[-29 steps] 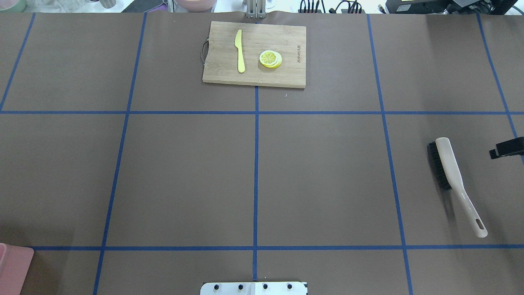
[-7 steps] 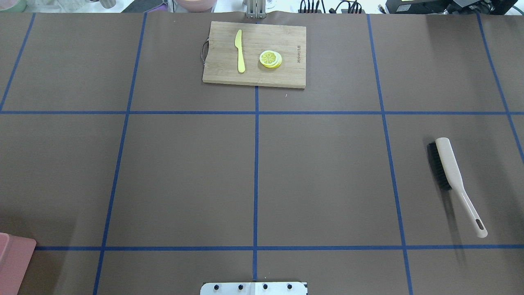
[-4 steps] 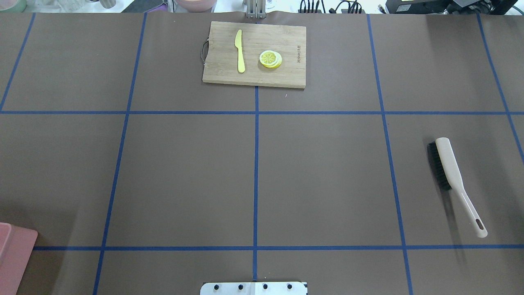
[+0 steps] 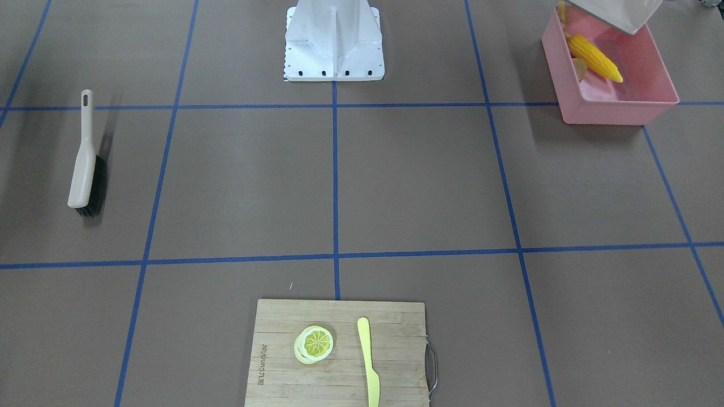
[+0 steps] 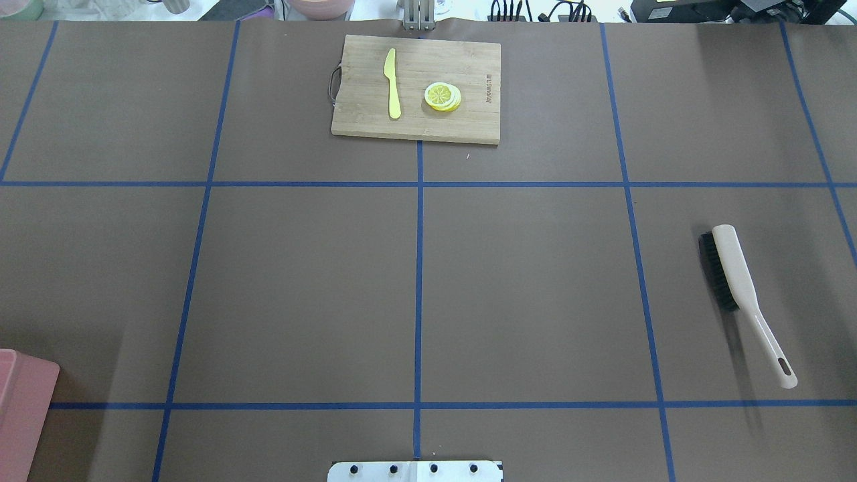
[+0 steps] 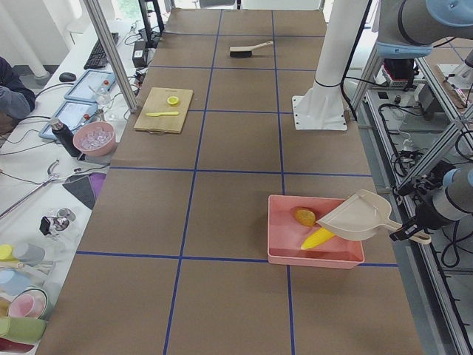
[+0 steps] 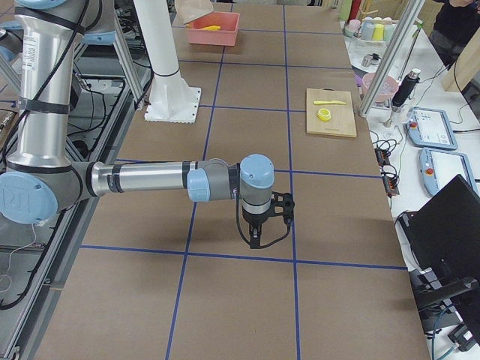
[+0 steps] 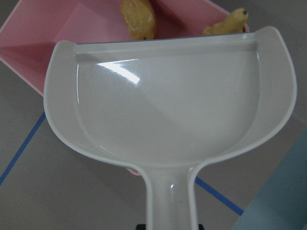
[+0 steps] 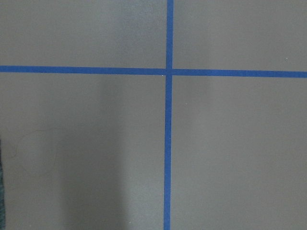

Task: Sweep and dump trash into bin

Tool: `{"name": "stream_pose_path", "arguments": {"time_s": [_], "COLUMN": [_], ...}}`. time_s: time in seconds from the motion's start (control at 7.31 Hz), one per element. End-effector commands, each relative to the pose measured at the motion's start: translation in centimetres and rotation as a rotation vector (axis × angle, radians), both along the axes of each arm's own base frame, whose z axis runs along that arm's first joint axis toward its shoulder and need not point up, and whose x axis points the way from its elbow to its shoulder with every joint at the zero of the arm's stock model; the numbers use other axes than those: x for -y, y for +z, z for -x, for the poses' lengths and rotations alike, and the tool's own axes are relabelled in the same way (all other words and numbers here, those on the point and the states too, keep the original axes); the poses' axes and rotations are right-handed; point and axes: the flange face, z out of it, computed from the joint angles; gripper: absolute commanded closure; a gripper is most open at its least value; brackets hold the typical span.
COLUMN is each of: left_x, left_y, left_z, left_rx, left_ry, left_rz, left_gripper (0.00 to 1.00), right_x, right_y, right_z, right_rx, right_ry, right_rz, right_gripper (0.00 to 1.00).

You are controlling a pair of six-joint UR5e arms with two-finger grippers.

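The pink bin [image 4: 616,113] stands near my base on my left side; it also shows in the exterior left view [image 6: 314,259] and at the overhead view's lower left edge [image 5: 23,415]. The corn cob [image 4: 597,58], the brown potato-like lump [image 8: 137,18] and the tan ginger root [image 8: 228,24] lie inside it. My left gripper [image 6: 410,231] is shut on the handle of the beige dustpan [image 8: 168,96], which hangs tilted and empty over the bin's edge. My right gripper [image 7: 256,238] hovers over bare table, far from the bin; it is open.
The brush [image 5: 736,281] lies flat on my right side of the table. A wooden cutting board [image 5: 361,100] at the far middle carries a yellow plastic knife [image 5: 392,84] and a lemon slice [image 5: 442,96]. My base plate [image 5: 415,470] is at the near edge.
A dark part of my right arm at the overhead view's right edge 4 s ago has left that view. The bin's pink corner has shifted slightly at the lower left. The brush has not moved.
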Motion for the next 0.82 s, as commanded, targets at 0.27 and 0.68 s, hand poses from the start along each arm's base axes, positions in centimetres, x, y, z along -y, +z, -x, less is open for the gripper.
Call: {"name": "stream_pose_path", "arguments": {"time_s": [0.27,0.68], "left_x": [7.0,15.5], "left_y": [-0.5,-1.1], "left_z": [-0.3,0.5], "left_rx": [-0.171,-0.178], "left_ry": [-0.071,-0.017], "left_rz": [-0.088,-0.209], "left_gripper": [1.0,1.0], "right_x": [0.0,-0.2], "right_y": [-0.5,-0.3], "right_z": [0.1,0.0], "right_rx": [0.01,0.008], "right_ry": [0.001,-0.005], "right_rz": [-0.006,-0.007], "right_gripper": [0.0,0.0]}}
